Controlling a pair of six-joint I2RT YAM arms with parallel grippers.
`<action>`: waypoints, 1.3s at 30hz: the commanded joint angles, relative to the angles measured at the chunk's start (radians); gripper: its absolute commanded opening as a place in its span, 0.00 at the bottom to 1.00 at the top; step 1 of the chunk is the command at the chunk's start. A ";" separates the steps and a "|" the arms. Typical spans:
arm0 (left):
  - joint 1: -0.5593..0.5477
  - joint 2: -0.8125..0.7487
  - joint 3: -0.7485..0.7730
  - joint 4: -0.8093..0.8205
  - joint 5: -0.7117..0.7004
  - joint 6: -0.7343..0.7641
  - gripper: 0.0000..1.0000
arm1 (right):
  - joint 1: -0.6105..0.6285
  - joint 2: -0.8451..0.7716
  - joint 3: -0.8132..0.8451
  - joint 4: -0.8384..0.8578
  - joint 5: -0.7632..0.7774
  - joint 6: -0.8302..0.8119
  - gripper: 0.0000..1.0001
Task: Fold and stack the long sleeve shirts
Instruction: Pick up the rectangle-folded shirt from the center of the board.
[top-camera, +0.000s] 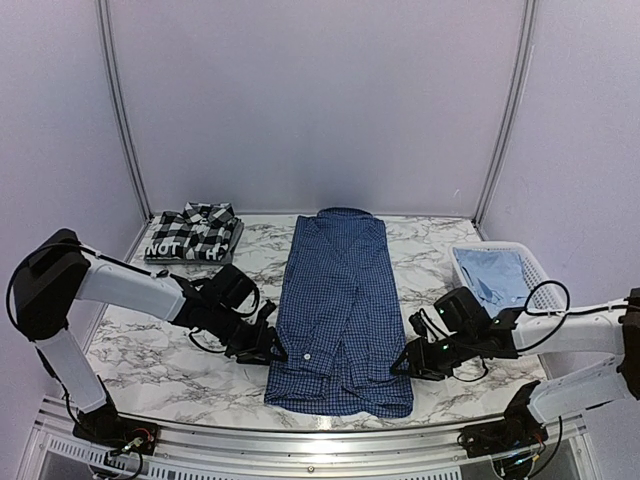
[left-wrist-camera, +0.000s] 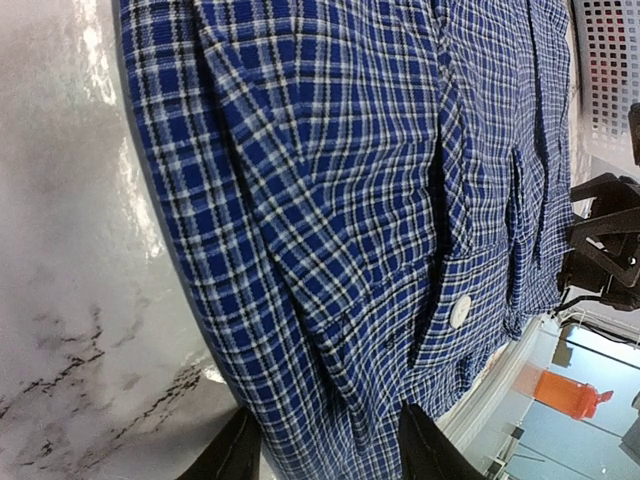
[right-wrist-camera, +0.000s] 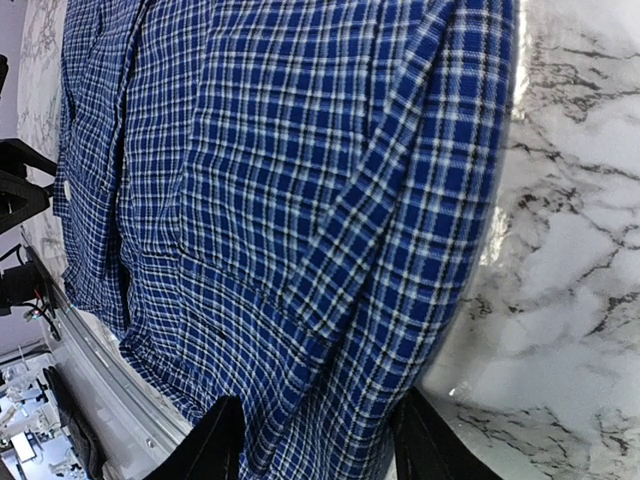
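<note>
The dark blue checked shirt lies lengthwise at the centre of the table, collar at the far end, with the left gripper and right gripper spread open at its opposite near side edges.

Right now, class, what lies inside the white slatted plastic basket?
A plain pale blue cloth shirt lies inside the white slatted plastic basket; anything beneath the shirt is hidden.

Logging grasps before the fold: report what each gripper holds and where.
Nothing is clamped. Both the left gripper and right gripper are open, each straddling a side edge of the dark blue checked shirt.
</note>
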 joint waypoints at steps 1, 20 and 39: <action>-0.016 0.032 0.004 -0.024 -0.001 -0.010 0.47 | -0.008 0.012 -0.009 -0.036 -0.013 -0.002 0.47; -0.043 0.042 -0.030 -0.019 0.011 -0.071 0.39 | -0.006 -0.036 -0.077 -0.032 -0.079 0.065 0.42; -0.047 0.026 -0.040 0.020 0.004 -0.117 0.18 | -0.005 -0.003 -0.069 0.054 -0.097 0.099 0.24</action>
